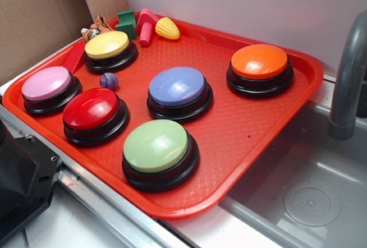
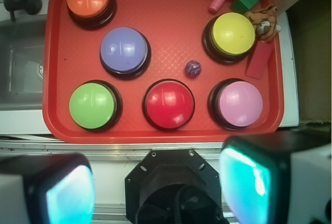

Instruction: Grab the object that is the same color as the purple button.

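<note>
A tiny mottled purple ball, the object (image 1: 109, 80) (image 2: 193, 68), lies on the red tray (image 1: 241, 127) (image 2: 171, 11) between the yellow, red and purple buttons. The purple button (image 1: 178, 87) (image 2: 124, 50) is a periwinkle dome on a black base near the tray's middle. My gripper (image 2: 155, 187) hovers high above the tray's near edge, over the robot base, well short of the ball. Its pads (image 2: 246, 182) stand wide apart with nothing between them. In the exterior view the gripper is out of sight.
Other dome buttons fill the tray: orange (image 1: 259, 62), yellow (image 1: 107, 46), pink (image 1: 46, 84), red (image 1: 90, 109), green (image 1: 155, 146). A yellow corn toy (image 1: 167, 28), pink bolt (image 1: 147, 28), green block (image 1: 127, 23) and toy tiger (image 1: 94, 28) sit at the back. A sink (image 1: 309, 190) and faucet (image 1: 350, 76) lie right.
</note>
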Action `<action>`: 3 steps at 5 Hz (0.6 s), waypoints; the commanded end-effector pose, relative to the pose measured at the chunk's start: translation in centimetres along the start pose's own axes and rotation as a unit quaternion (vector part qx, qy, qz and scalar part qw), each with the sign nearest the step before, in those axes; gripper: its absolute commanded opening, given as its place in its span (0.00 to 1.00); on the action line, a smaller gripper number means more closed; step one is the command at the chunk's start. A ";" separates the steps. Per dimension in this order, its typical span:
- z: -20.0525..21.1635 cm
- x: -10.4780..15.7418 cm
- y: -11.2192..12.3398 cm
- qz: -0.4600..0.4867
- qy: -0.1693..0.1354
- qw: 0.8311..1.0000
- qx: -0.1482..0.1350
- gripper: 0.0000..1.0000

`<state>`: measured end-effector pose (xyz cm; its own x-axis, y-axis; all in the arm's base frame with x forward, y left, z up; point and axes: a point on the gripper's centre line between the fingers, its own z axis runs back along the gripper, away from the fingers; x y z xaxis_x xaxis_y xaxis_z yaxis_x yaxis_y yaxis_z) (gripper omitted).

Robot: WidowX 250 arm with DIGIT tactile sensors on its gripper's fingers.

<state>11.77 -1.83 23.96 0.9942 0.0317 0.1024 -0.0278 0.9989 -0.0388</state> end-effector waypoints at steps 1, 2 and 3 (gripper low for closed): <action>0.0 0.0 0.0 0.000 0.000 1.000 0.000 1.00; -1.7 0.8 1.9 0.000 -0.020 1.000 -0.015 1.00; -3.6 2.1 3.9 0.011 -0.025 1.000 -0.005 1.00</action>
<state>13.94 1.79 19.93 0.9902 0.0582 0.1269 -0.0520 0.9973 -0.0519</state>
